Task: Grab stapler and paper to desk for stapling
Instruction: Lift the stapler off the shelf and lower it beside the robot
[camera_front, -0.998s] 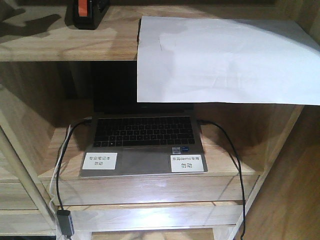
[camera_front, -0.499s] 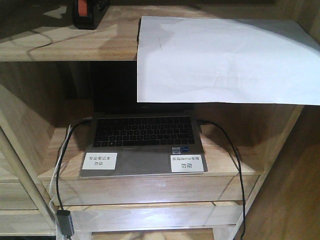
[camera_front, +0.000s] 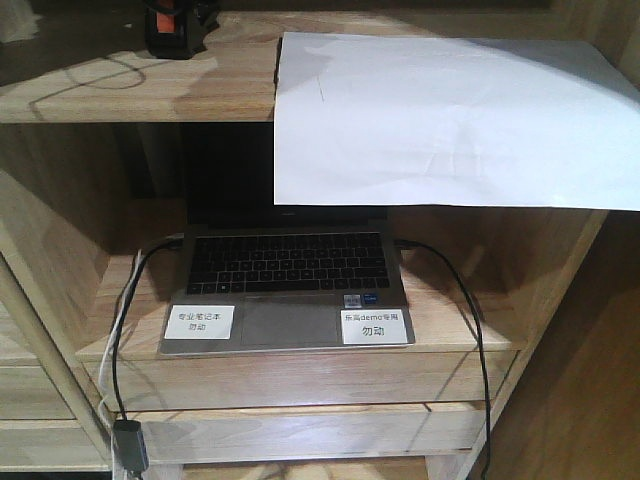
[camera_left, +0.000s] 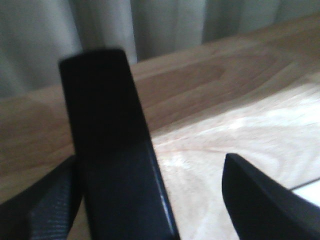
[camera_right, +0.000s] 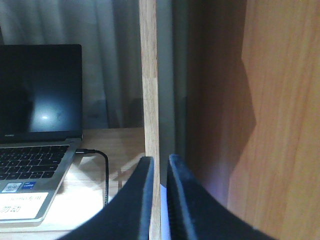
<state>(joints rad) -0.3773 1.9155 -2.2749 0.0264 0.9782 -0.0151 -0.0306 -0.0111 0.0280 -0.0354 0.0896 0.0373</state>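
Observation:
The black stapler (camera_front: 172, 30) with its orange-red patch stands at the left of the top shelf (camera_front: 120, 90), at the frame's upper edge. In the left wrist view the stapler (camera_left: 112, 150) stands up between my left gripper's (camera_left: 155, 200) open jaws. It lies against the left finger (camera_left: 40, 205), with a wide gap to the right finger (camera_left: 265, 205). The white paper (camera_front: 450, 120) lies on the same shelf and hangs over its front edge. My right gripper (camera_right: 160, 167) is shut and empty, in front of a shelf post (camera_right: 149, 75). The desk is out of view.
An open laptop (camera_front: 285, 285) with two white labels sits on the lower shelf, partly behind the hanging paper. Black cables (camera_front: 125, 330) run from both of its sides. A wooden side panel (camera_right: 270, 125) stands close on the right. Grey curtains (camera_left: 100, 25) hang behind the shelf.
The shadows on the top shelf have spread. The stapler's upper part now looks more covered at the frame's edge. Paper and laptop have not moved.

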